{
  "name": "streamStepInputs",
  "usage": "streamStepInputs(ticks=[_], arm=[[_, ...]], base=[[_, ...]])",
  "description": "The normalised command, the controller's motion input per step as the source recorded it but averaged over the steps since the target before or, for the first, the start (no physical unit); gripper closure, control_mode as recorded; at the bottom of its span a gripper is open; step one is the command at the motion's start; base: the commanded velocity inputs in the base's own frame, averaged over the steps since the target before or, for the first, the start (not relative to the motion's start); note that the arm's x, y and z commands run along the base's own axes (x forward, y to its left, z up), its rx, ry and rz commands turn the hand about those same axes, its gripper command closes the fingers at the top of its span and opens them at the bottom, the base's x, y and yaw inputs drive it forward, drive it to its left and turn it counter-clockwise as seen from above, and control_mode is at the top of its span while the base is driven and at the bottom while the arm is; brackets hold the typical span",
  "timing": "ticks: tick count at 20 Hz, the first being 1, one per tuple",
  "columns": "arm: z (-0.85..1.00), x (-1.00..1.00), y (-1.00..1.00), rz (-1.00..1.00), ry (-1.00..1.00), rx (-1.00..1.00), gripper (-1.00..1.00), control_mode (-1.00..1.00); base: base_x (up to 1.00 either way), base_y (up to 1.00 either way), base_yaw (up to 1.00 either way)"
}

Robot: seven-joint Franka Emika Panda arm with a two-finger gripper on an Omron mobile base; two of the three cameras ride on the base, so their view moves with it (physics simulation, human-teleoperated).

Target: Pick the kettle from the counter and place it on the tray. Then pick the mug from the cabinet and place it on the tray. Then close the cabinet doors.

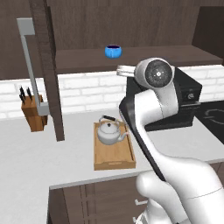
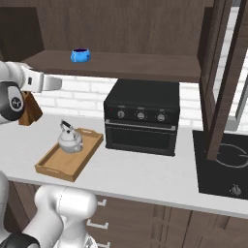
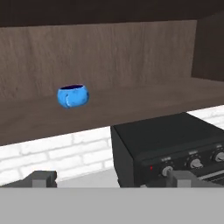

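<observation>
The kettle point(image 1: 108, 131) sits on the tray point(image 1: 114, 158). The gripper point(image 3: 110, 178), spread wide and empty, faces the mug point(image 3: 73, 96) at ten o'clock on the cabinet point(image 3: 131, 105) shelf. Approaching off-centre could knock the mug deeper.

A white brick backsplash point(image 1: 87, 89) runs along the wall. A black countertop oven point(image 2: 141, 116) stands beside a black cooktop point(image 2: 223, 169); a knife block point(image 1: 34, 111) stands far left.

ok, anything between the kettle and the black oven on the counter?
Only the tray's rim, then bare counter. The right base view shows it: kettle on the tray, oven standing apart to its right.
</observation>
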Motion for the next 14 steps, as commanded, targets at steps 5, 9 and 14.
streamStepInputs(ticks=[5,9,14], arm=[[0.05,0.01,0.08,0.01,0.01,-0.04,-1.0,-1.0],[-0.04,0.01,0.0,0.01,0.0,0.0,-1.0,-1.0],[-0.01,0.12,0.0,0.0,0.0,0.0,-1.0,-1.0]], base=[[0.0,0.0,0.0],[0.0,0.0,0.0],[0.0,0.0,0.0]])
